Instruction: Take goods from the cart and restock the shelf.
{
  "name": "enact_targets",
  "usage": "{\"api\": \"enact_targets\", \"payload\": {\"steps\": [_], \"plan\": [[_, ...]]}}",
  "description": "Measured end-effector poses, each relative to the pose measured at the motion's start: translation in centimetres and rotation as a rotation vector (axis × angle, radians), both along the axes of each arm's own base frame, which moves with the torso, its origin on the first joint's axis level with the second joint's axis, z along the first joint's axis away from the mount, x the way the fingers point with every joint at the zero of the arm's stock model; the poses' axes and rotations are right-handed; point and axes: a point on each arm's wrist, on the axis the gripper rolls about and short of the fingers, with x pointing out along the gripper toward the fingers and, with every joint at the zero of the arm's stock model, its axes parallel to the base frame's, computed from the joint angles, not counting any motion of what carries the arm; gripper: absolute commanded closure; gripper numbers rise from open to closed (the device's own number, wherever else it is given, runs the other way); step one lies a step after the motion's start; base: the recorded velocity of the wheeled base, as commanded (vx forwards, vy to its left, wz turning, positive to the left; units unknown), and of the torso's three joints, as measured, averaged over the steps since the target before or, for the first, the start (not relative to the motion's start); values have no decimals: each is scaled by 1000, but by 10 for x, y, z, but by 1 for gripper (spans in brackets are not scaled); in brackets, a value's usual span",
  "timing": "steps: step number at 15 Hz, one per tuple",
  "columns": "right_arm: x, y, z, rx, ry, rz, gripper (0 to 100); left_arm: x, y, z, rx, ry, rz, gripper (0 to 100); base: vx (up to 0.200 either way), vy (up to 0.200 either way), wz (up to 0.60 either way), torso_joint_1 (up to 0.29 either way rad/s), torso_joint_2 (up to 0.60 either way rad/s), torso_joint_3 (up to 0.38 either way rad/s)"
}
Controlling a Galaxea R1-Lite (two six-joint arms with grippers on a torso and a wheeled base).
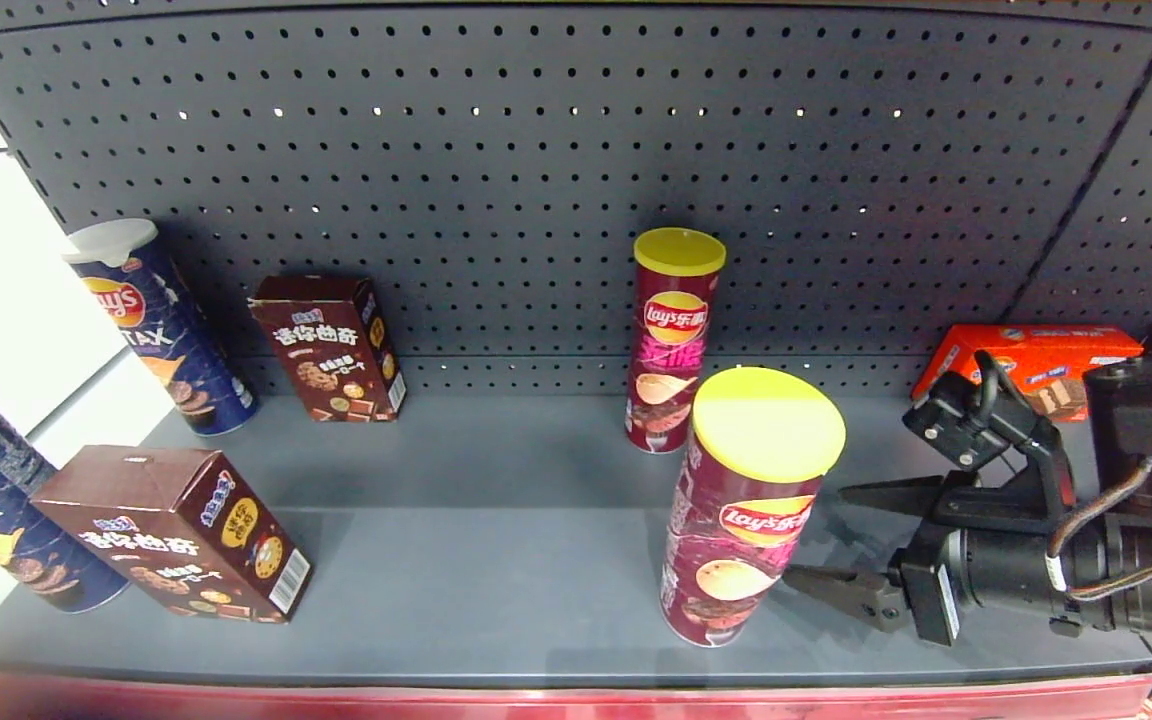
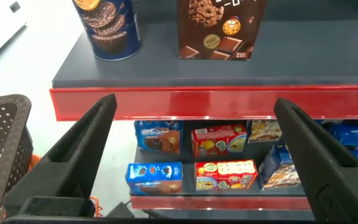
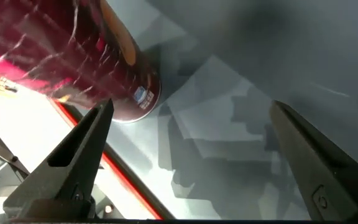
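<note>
Placement looks done: maroon chip can (image 1: 746,510) upright on shelf (image 1: 496,560), right gripper (image 1: 816,537) spread wide just beside it. Next: retreat without nudging can. Left gripper (image 2: 194,102), also spread, near mesh basket (image 2: 5,143).

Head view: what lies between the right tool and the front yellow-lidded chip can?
Nothing: in the head view the open right tool points its fingertips at the front chip can, with only bare grey shelf there.

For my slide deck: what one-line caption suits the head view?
Open right gripper beside the front maroon chip can, standing upright on the shelf with a second maroon can behind it.
</note>
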Motion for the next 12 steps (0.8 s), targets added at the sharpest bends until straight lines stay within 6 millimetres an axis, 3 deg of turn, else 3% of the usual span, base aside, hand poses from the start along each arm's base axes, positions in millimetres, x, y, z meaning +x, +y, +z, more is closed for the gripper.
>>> {"api": "enact_targets", "payload": {"steps": [12], "plan": [[18,12,-2,-15,2,12,0,0,0,0,-1,1,1,0,0,0,0,0,0,0]]}}
